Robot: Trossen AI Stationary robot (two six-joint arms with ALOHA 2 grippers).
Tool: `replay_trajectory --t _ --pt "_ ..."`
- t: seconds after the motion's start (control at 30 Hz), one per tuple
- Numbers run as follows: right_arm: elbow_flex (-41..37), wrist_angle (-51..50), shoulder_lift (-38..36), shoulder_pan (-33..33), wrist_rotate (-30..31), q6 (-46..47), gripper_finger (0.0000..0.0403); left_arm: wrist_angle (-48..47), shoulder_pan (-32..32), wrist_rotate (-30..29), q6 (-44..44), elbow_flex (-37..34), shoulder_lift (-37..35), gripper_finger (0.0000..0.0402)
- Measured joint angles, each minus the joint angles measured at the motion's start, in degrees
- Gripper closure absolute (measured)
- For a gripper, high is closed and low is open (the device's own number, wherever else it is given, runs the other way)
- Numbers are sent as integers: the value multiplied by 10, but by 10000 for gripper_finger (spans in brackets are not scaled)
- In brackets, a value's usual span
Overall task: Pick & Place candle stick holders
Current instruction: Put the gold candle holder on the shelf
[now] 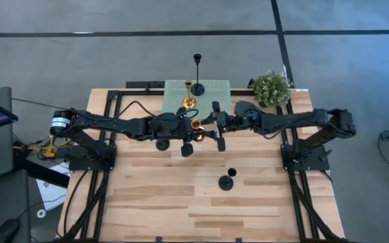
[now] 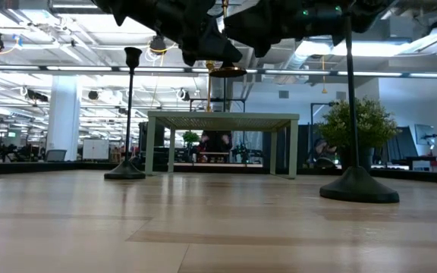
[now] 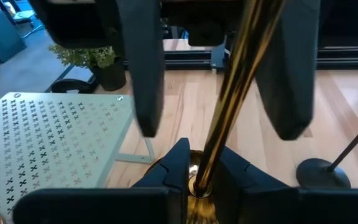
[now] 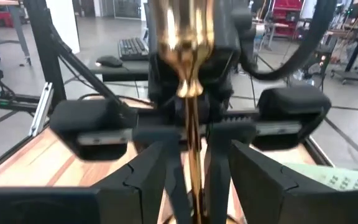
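aloft: left pincer (image 3: pixel 197 177) clamps gold holder (image 3: pixel 229 99) | right pincer (image 4: pixel 194 168) parted around stem

Two matte black arms are showing over a black tube frame.

The left arm (image 1: pixel 113 125) and the right arm (image 1: pixel 296 120) are wearing dark, blocky link housings with rounded joints. A silver-and-black cylindrical motor (image 1: pixel 61 123) is sitting at the left arm's base, with yellow and orange wiring (image 1: pixel 46 145) bunching beside it and a thin black cable (image 1: pixel 130 106) looping along the link. The left gripper (image 3: pixel 194 177) is showing wedge-shaped black fingers (image 3: pixel 173 168) with moulded edges. The right gripper (image 4: pixel 188 177) is showing similar angular black fingers (image 4: pixel 145 171) on a slotted rail.
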Motion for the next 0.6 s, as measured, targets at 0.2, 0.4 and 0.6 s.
replay_trajectory --t 0.2,0.4,0.6 --pt "16 -2 11 3 0 0 257 -1 0 0 0 0 0 362" --pt "20 3 9 8 -2 -2 308 -1 0 0 0 0 0 362" --pt "19 4 8 8 1 -7 381 -4 0 1 -1 0 0 362"
